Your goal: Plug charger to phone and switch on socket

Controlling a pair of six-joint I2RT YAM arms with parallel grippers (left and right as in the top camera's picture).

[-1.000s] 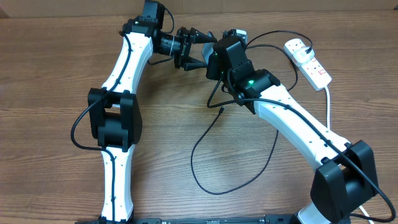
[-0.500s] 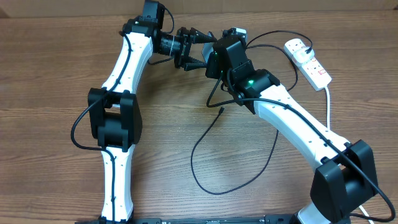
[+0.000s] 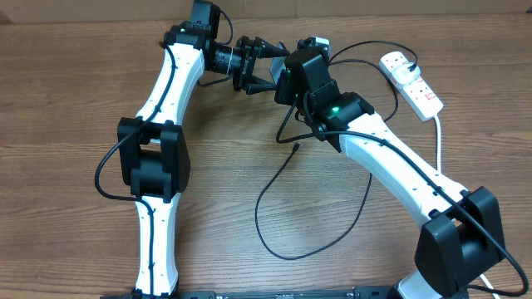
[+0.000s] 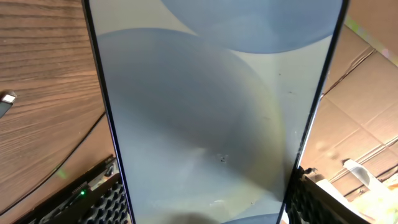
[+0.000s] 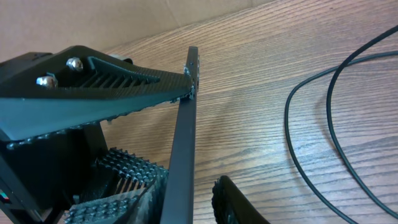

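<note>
The phone [image 4: 211, 112] is held off the table, and its pale screen fills the left wrist view. My left gripper [image 4: 205, 208] is shut on it, with a ridged pad against each long edge. In the right wrist view the phone [image 5: 183, 137] shows edge-on between the jaws of my right gripper [image 5: 186, 183]. The right gripper is closing, and a gap shows on the right-hand side. Overhead, both grippers meet at the back centre, left [image 3: 270, 68] and right [image 3: 293, 62]. The charger cable [image 3: 262, 220] loops over the table, with its connector tip [image 3: 297, 147] lying free. The socket [image 3: 411, 81] lies at the back right.
A thick white cord [image 3: 439, 141] runs from the socket toward the front. A white plug [image 3: 401, 61] sits in the socket's far end. The charger's loops cross the table between the two arms. A cardboard wall stands along the back edge.
</note>
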